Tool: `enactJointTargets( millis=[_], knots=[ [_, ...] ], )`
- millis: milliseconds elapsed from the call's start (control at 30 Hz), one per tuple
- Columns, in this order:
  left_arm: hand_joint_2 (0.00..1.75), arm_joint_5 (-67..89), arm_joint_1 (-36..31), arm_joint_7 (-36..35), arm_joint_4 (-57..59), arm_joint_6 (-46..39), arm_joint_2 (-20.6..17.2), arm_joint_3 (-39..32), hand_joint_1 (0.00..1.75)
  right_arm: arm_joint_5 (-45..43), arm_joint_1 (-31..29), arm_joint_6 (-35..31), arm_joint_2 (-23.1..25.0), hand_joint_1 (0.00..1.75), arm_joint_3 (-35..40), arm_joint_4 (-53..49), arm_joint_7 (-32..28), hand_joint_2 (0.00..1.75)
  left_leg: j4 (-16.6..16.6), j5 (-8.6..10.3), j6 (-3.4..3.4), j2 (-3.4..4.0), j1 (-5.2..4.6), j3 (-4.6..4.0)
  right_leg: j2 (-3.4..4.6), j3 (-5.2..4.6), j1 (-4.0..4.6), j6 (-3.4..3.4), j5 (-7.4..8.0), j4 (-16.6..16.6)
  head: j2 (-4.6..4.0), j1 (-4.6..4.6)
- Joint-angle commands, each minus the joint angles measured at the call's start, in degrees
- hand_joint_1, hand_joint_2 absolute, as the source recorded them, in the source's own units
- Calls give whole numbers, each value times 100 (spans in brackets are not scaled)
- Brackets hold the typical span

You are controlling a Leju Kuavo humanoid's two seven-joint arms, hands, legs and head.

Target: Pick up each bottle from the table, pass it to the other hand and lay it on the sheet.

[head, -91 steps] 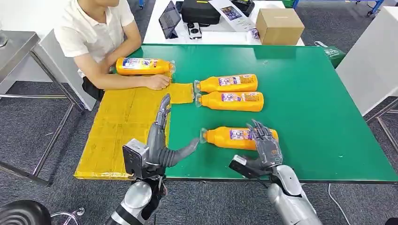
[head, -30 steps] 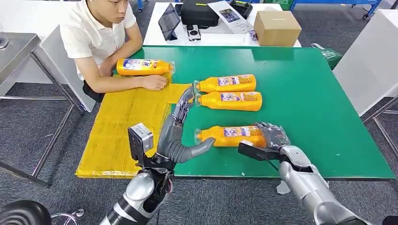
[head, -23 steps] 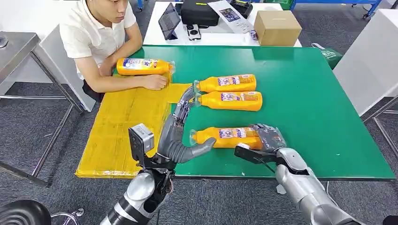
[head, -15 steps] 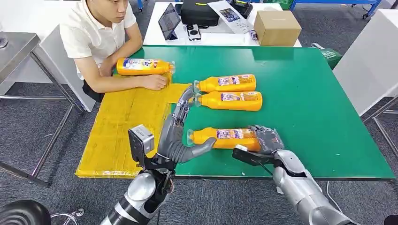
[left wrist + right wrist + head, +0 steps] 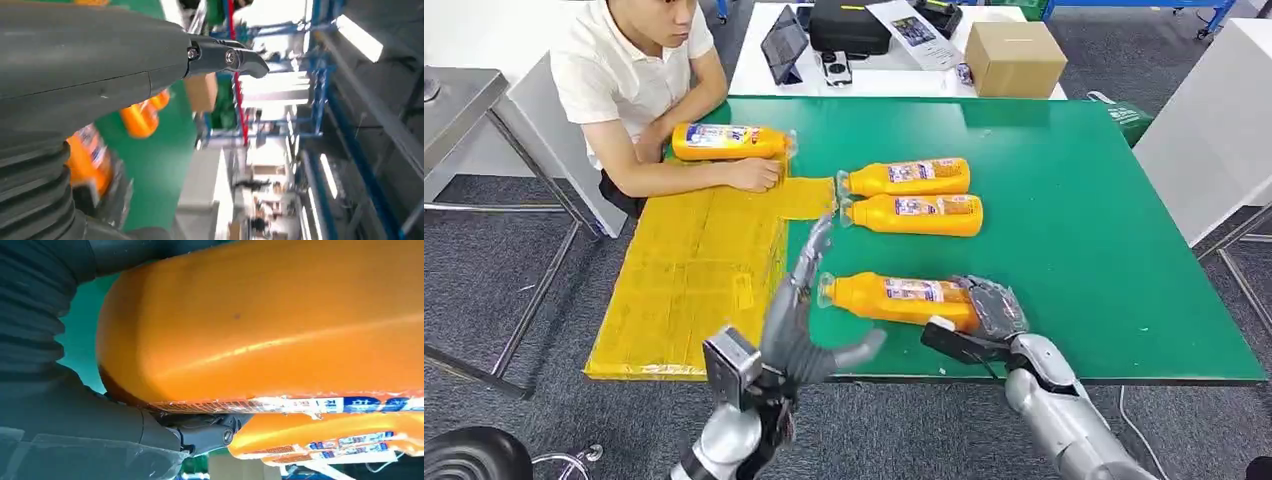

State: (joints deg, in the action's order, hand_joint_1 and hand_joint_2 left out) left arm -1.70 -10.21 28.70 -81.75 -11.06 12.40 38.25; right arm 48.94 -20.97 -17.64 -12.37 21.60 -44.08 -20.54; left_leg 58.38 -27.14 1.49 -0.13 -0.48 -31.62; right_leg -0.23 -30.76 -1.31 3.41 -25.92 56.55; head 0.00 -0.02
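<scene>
- Four orange bottles are seen on or above the green table (image 5: 1084,230) — one is held, two lie side by side farther back, one lies at the far edge of the yellow sheet (image 5: 684,270).
- The held bottle (image 5: 899,299) is gripped at its base end by the right hand (image 5: 989,305), whose fingers are wrapped round it; it is carried on its side, cap end pointed toward the left hand. In the right wrist view the bottle's orange body (image 5: 270,325) is seen pressed close against that hand's grey palm (image 5: 75,410).
- The left hand (image 5: 802,320) is held open near the table's front edge, fingers spread and stretched upward, thumb stuck out to the side; nothing is held in it. Its fingertips (image 5: 816,243) are seen just beside the held bottle's cap end; whether they touch cannot be told.
- The two lying bottles (image 5: 911,197) are laid parallel, touching or nearly so, caps toward the sheet, well behind the held one.
- The fourth bottle (image 5: 724,141) is laid at the sheet's far end, just beside the forearm of a seated person (image 5: 629,80) in a white shirt, whose hand (image 5: 759,175) is rested on the sheet.
- Behind the green table a white table is set, bearing a cardboard box (image 5: 1016,57) and a black case (image 5: 852,25).
</scene>
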Motion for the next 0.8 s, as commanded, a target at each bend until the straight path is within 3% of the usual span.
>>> enactJointTargets(
  millis=[33, 167, 333, 533, 600, 800],
  knots=[
    [175, -402, 831, 312, 212, 476, -351, -240, 0, -527, 1100, 93, 52, 175, -873, -977, -183, 175, -23, 12, -16, -19, 11, 6, -19, 16, 11, -21, 7, -25, 0, -2],
    [175, -553, 1088, 596, -197, -121, -271, -709, 0, -887, 1424, 148, 301, 175, -1279, -1612, -293, 175, -7, 4, -14, -10, 13, -15, -9, -5, 14, -19, 4, -11, 0, -2],
    [175, -1167, 1426, 462, -233, -207, -242, -1088, 0, -1178, 1695, 59, 473, 175, -1544, -2141, -379, 175, -12, 3, -17, 13, 14, -28, 16, -21, 15, -23, 10, -13, 0, -2],
    [175, -774, 1554, 984, -358, -830, -252, -1110, 0, -1288, 1862, 60, 560, 175, -1684, -2509, -417, 175, -4, 3, -6, 2, 4, -45, -2, -34, 4, -11, 1, 0, 0, 0],
    [175, -1313, 1537, 527, -98, -604, -294, -1104, 0, -1375, 1924, 91, 616, 175, -1733, -2615, -458, 175, -2, 1, -9, 3, 6, -51, -1, -40, 6, -15, 0, 2, 0, -2],
    [175, -1347, 1537, 556, -47, -577, -300, -1106, 0, -1374, 1932, 97, 619, 175, -1728, -2624, -458, 175, -6, 5, -8, -1, 4, -58, -6, -48, 4, -13, 3, -2, 0, -2]
  ],
)
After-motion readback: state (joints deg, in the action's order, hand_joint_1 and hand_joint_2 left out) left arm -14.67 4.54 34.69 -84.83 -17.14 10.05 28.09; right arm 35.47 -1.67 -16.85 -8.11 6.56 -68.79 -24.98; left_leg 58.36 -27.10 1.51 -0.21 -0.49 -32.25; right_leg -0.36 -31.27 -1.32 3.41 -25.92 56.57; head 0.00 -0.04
